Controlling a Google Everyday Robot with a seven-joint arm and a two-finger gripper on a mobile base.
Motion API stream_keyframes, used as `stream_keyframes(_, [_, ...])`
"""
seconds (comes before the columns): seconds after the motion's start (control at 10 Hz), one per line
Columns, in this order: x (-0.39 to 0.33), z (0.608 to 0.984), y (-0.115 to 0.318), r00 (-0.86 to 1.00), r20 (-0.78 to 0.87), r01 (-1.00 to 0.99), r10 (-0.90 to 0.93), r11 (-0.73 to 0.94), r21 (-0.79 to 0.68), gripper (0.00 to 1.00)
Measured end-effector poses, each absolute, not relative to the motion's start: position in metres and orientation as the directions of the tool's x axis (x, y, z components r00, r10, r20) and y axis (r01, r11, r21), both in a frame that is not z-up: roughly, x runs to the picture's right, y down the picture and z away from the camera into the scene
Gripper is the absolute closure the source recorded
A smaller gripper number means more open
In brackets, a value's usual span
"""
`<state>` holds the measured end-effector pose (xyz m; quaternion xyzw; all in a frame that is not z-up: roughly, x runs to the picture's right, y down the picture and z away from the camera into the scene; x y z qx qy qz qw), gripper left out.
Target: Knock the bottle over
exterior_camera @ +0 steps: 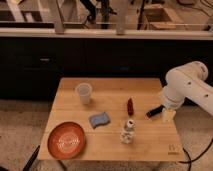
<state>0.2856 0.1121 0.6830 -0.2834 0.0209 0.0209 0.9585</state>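
Observation:
The bottle [128, 131] stands upright near the front middle of the wooden table [112, 90]; it is small, whitish and translucent, with a dark ring at its top and a mottled label. My gripper [166, 115] hangs from the white arm [186, 86] over the table's right edge, to the right of the bottle and a little farther back, apart from it. A dark part of the wrist [153, 112] points left toward the table's middle.
A translucent white cup [84, 93] stands at the back left. A blue sponge [99, 119] lies left of the bottle. An orange-red plate [66, 140] sits at the front left corner. A slim dark-red object [130, 106] lies behind the bottle. A dark counter runs behind the table.

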Motion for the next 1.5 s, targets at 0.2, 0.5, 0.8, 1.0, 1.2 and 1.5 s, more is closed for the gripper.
stream_keyframes(0.2, [0.270,0.682,0.129,1.000,-0.021,0.003,-0.017,0.835,-0.551,0.20])
stream_keyframes(0.5, [0.255,0.683,0.145,0.997,0.008,0.064,-0.072,0.827,-0.558,0.20])
stream_keyframes(0.8, [0.247,0.684,0.155,0.993,0.037,0.110,-0.109,0.821,-0.560,0.20])
stream_keyframes(1.0, [0.231,0.683,0.165,0.987,0.065,0.155,-0.144,0.814,-0.560,0.20])
stream_keyframes(1.2, [0.223,0.684,0.172,0.982,0.087,0.189,-0.170,0.807,-0.559,0.20])
stream_keyframes(1.5, [0.212,0.685,0.181,0.974,0.114,0.226,-0.196,0.799,-0.558,0.20])
